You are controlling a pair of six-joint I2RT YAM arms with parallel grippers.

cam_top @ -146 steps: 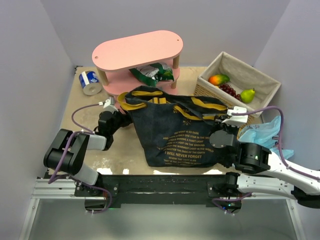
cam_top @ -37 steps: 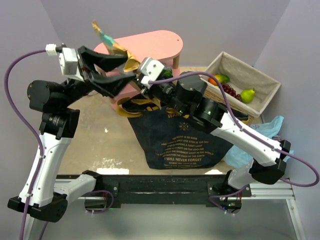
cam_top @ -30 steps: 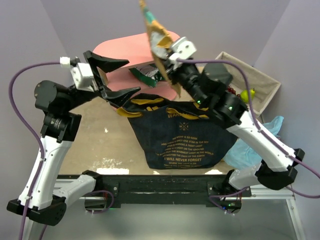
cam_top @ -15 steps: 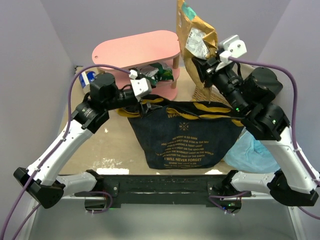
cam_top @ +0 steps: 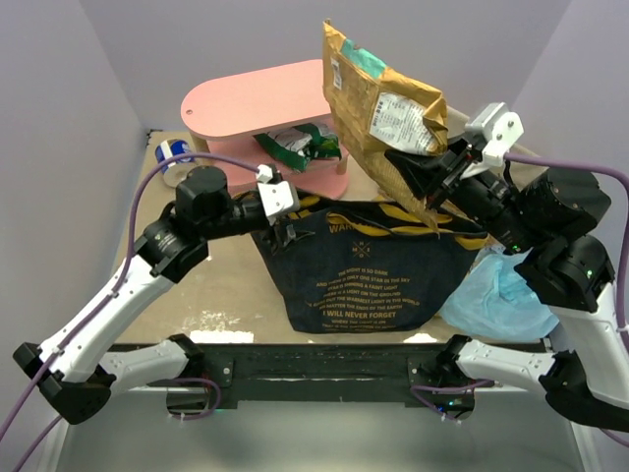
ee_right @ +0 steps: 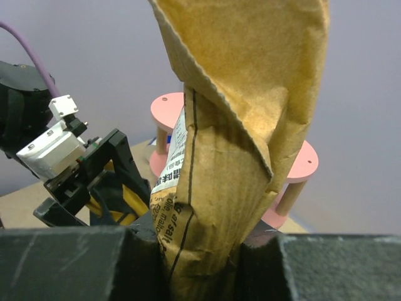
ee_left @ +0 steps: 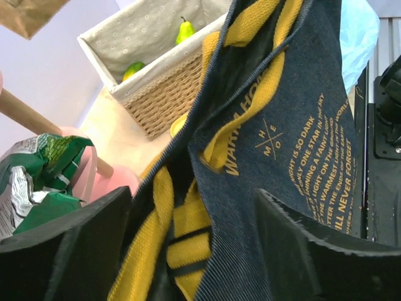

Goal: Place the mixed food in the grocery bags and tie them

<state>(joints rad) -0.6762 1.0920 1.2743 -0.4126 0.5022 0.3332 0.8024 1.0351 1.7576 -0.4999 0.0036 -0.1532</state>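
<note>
My left claw [ee_left: 191,210] is spread wide, astride the rim of the dark navy denim tote [cam_top: 364,275]. Above the tote my right claw [cam_top: 421,182] clamps the tan paper crisp bag [cam_top: 378,108] by its lower end, long axis nearly upright, top end up. Only the left wrist view shows the woven wicker basket [ee_left: 160,110] with the green pear [ee_left: 183,30] beyond.

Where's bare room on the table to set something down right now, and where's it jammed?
Free: the table strip between the left arm and the denim tote; also the top of the pink shelf. Crowded: the right side, where the tote, the light-blue plastic bag and the right gripper holding the tan crisp bag overhead pack together.
</note>
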